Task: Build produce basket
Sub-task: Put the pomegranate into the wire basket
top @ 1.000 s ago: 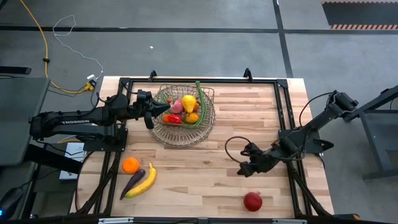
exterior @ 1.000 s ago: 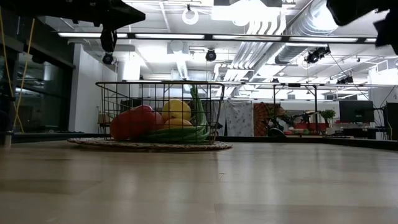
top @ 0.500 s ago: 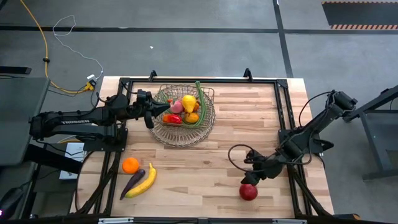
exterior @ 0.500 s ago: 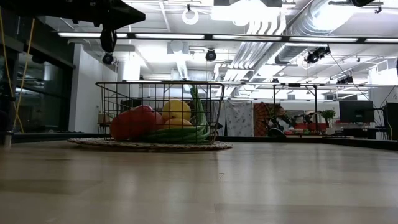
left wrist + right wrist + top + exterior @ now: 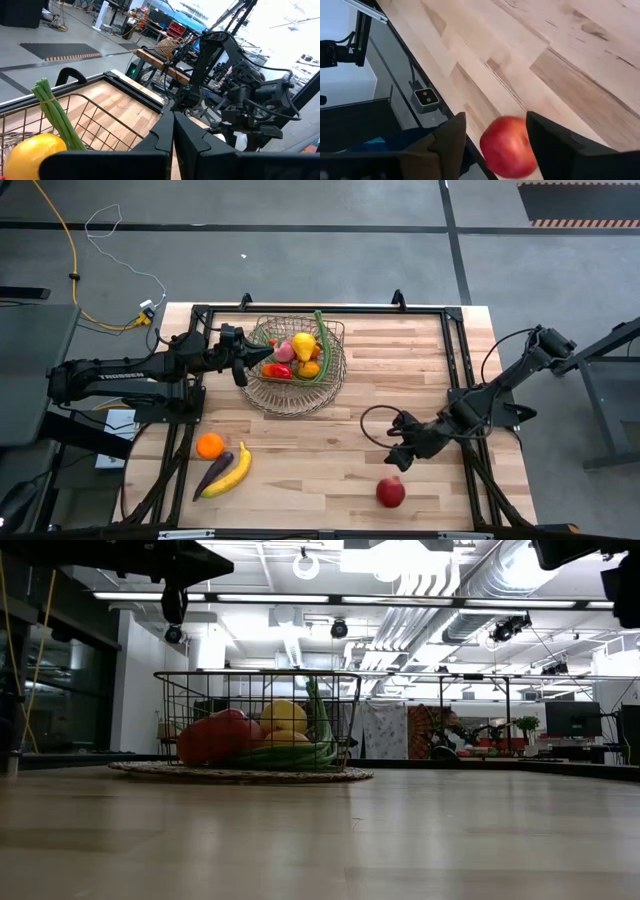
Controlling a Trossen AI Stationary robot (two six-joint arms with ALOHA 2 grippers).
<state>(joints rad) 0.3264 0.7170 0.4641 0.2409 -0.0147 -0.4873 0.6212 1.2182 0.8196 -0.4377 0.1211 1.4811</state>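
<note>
The wire basket (image 5: 297, 385) stands at the table's far middle and holds a yellow lemon (image 5: 303, 345), a red chilli (image 5: 277, 371), long green beans (image 5: 322, 348) and other produce; it also shows in the low view (image 5: 258, 720). My left gripper (image 5: 264, 357) is shut and empty, just above the basket's left rim; its wrist view (image 5: 173, 125) shows the lemon (image 5: 32, 152) and beans (image 5: 54, 114). My right gripper (image 5: 394, 457) is open over the table's near right. A red apple (image 5: 391, 492) lies on the table just nearward of it, and shows beyond the open fingers in its wrist view (image 5: 507, 146).
An orange (image 5: 210, 445), a purple eggplant (image 5: 213, 473) and a yellow banana (image 5: 232, 471) lie together on the table's near left. The apple lies close to the table's near edge (image 5: 465, 120). Bare wood stretches between the basket and the apple.
My right gripper has shifted only slightly overall. The apple has rolled along the table a little toward the left edge. My left arm has kept still.
</note>
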